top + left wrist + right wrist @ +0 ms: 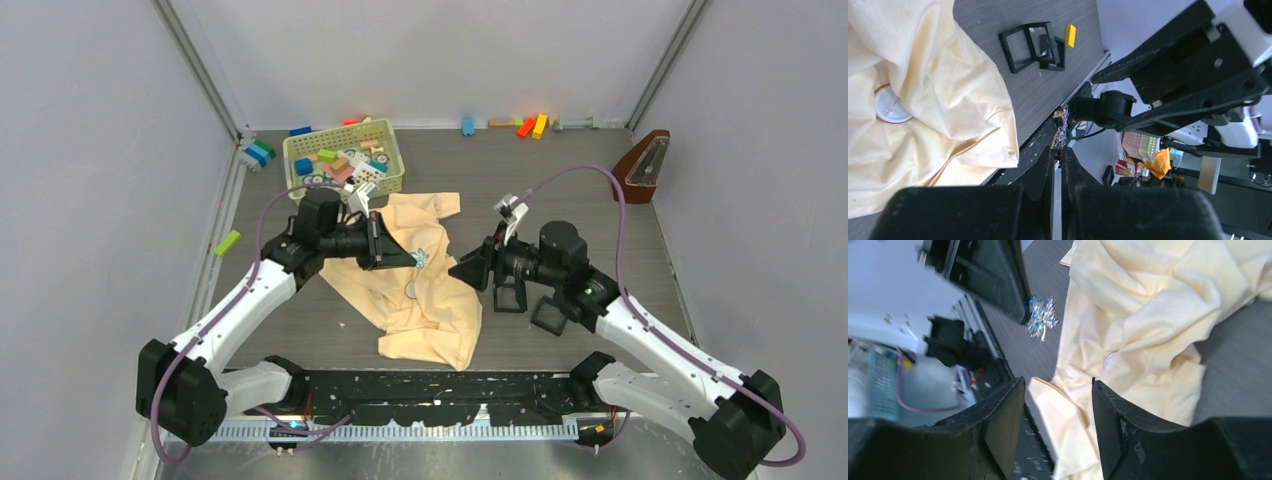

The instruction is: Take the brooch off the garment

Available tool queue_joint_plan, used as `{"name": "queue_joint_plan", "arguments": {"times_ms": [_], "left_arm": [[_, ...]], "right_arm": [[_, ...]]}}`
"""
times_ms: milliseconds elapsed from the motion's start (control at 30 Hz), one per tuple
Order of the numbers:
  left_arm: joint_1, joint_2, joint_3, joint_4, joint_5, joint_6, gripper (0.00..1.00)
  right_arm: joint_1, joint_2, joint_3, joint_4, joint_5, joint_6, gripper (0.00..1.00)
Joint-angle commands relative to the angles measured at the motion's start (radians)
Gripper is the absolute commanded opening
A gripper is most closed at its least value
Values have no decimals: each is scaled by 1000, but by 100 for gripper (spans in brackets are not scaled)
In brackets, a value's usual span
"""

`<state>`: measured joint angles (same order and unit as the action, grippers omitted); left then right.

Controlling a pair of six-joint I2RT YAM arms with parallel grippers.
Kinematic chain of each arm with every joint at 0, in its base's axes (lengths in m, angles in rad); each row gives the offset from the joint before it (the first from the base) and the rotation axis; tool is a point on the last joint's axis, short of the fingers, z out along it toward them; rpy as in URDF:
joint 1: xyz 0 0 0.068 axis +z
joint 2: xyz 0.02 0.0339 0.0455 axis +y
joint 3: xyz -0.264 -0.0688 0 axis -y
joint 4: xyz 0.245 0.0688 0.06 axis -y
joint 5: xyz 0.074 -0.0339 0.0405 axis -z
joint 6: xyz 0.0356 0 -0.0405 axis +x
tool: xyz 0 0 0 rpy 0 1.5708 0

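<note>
Holding the brooch (1042,317) by one edge, my left pincer (1058,156) is clamped shut on it at the very fingertips. The brooch hangs in the air above the garment (430,300), a pale yellow cloth crumpled in the middle of the worktop (560,180). My right pincer (1058,385) stands partly open and empty, facing the brooch from its 3 o'clock, near but apart.

As I judge it, the grip is thin, so a jolt could let the brooch slip and drop into the folds. If my right pincer comes in to take it, a slight misalignment could knock it loose or bump my left fingers. Whether the pin is fully free of the fabric I cannot tell; if not, pulling away would drag the cloth.

Counted: one brooch, one garment, and one round disc (411,291) lying on the cloth. Two black square trays (508,295) sit at the brooch's 4 o'clock. One basket (343,160) of blocks sits at 11 o'clock and one metronome (645,165) at 2 o'clock. Loose blocks at 12 o'clock are too small to count.
</note>
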<state>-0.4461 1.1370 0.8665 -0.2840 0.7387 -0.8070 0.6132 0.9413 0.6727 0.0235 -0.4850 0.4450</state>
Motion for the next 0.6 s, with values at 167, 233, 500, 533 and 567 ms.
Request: {"name": "queue_joint_plan", "arguments": {"times_ms": [167,233,500,533,567], "left_arm": [[14,101,168,-161,150,-25,0],[14,112,188,-198,155,-8,0],[15,127,224,-265,170,23,0],[15,129,224,-267,173,23,0],[15,130,224,-266,175,23,0]], "right_arm": [[169,-96,-80,158,-18,-852,48],[232,-79,-79,162,39,-972,46],[416,1,-85,186,308,-1351,49],[429,5,-90,224,336,-1372,49],[444,8,-101,246,363,-1378,49]]}}
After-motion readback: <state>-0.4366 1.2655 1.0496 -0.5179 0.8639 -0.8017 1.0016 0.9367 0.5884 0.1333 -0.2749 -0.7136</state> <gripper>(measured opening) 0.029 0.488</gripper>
